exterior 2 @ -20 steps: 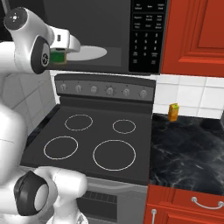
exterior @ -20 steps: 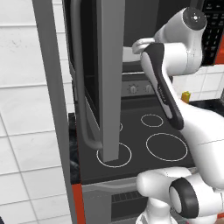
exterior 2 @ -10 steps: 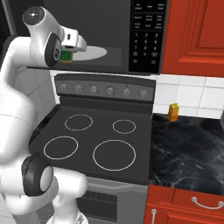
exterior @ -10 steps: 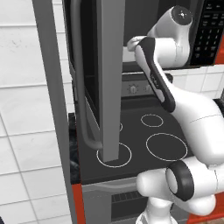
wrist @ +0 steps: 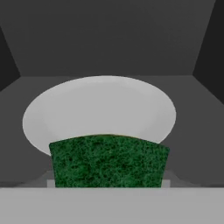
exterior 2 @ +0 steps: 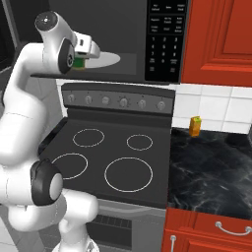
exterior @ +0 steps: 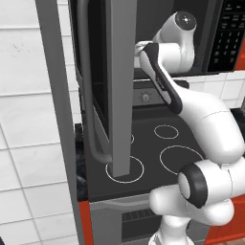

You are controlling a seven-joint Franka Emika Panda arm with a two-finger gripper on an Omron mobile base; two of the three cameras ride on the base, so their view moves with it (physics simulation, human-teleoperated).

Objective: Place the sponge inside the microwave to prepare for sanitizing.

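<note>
The gripper [exterior 2: 78, 62] is at the mouth of the microwave [exterior 2: 133, 29], raised above the stove [exterior 2: 110, 152], and it is closed on the sponge [wrist: 108, 161]. In the hand view the sponge sits across the bottom of the picture with its dark green face toward the camera. Its long axis runs side to side across the gripper, parallel to the front edge of the opening, and a thin yellowish line shows along its top edge. In the right base view the sponge [exterior 2: 78, 63] is a small green patch under the white hand, at the near left edge of the turntable [exterior 2: 106, 60].

Ahead of the sponge lies the white round turntable [wrist: 100, 111], bare and flat, with the sponge over its near rim. Whether the sponge touches the plate cannot be told. The grey floor runs on around the plate to the back wall, and the two side walls stand well apart from the sponge on either side. The ceiling is well above it.

The door [exterior: 107, 81] hangs swung out to the robot's left, edge-on in the left base view, its bar handle [exterior: 88, 91] facing outward, near the arm. The black keypad [exterior 2: 165, 34] is to the right of the opening. A small orange-yellow object [exterior 2: 195, 126] stands on the dark counter [exterior 2: 211, 167], well apart.
</note>
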